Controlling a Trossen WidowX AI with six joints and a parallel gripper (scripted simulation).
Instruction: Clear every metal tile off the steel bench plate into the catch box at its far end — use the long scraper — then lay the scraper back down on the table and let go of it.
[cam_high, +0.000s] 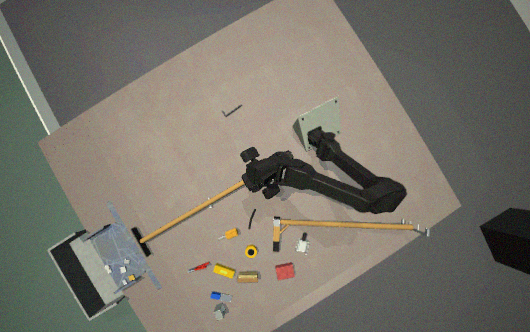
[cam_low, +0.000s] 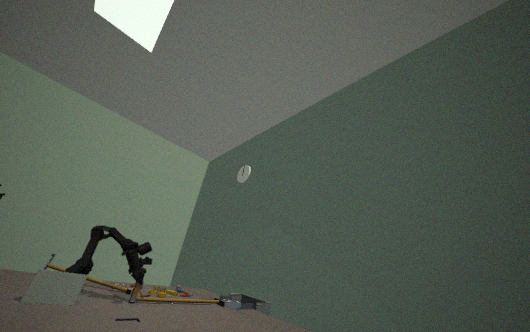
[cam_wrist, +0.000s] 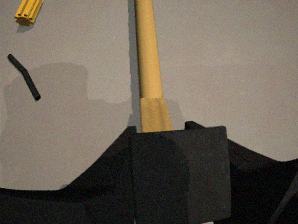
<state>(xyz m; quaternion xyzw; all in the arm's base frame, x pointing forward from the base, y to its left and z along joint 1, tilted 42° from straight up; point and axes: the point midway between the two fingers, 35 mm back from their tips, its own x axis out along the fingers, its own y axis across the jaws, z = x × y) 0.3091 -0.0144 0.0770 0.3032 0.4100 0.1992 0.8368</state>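
My gripper is shut on the long scraper's wooden handle. The handle slants down-left in the top view to a black blade, beside the near edge of the steel plate. Whether the blade touches the table cannot be told. Several small tiles lie on the plate's lower part, among them a white tile and a yellow tile. The catch box adjoins the plate's far end; its dark inside is hard to read.
A second wooden-handled tool lies right of the small items. Between it and the plate are a yellow ring, a yellow block and red-handled pliers. A red block, a dark rod and a hex key lie nearby.
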